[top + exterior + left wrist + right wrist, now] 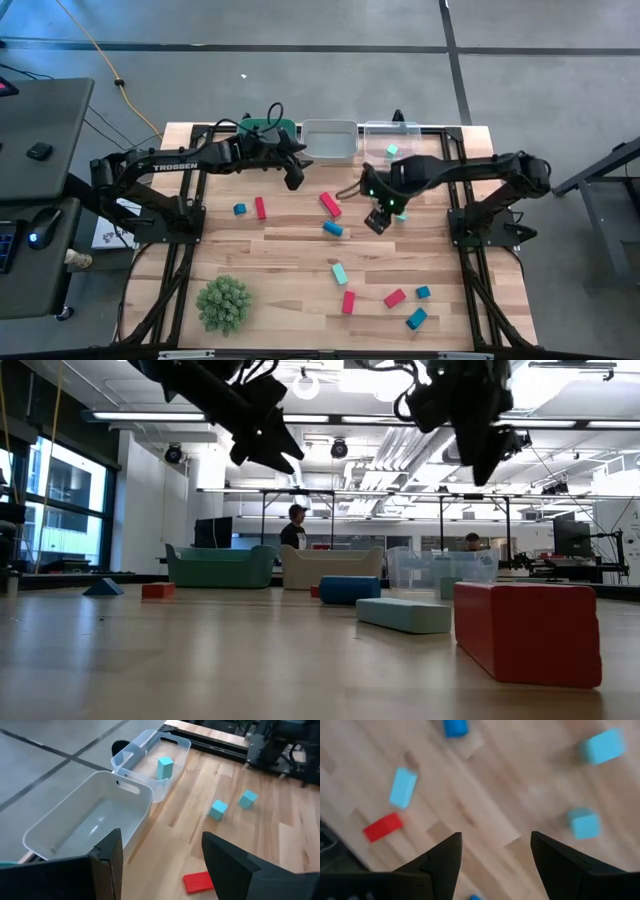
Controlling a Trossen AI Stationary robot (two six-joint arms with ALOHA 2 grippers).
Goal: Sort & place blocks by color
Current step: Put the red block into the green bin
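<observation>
Red, blue and teal blocks lie scattered on the wooden table: a blue cube [240, 209], red bars [260, 207] [330, 204], a blue bar [333, 229], a teal bar [340, 273], and others near the front right [395, 297]. One teal block [165, 767] rests in the clear bin [392, 132]. My left gripper [293, 180] hangs open and empty above the table just in front of the white bin [330, 140]. My right gripper [377, 222] hangs open and empty above the table's middle, with two teal cubes [584, 823] [602, 746] below and beyond it.
A green bin [268, 128], the white bin and the clear bin stand in a row at the table's far edge. A green spiky plant ball [224, 303] sits at the front left. Bare wood lies between the blocks in the middle.
</observation>
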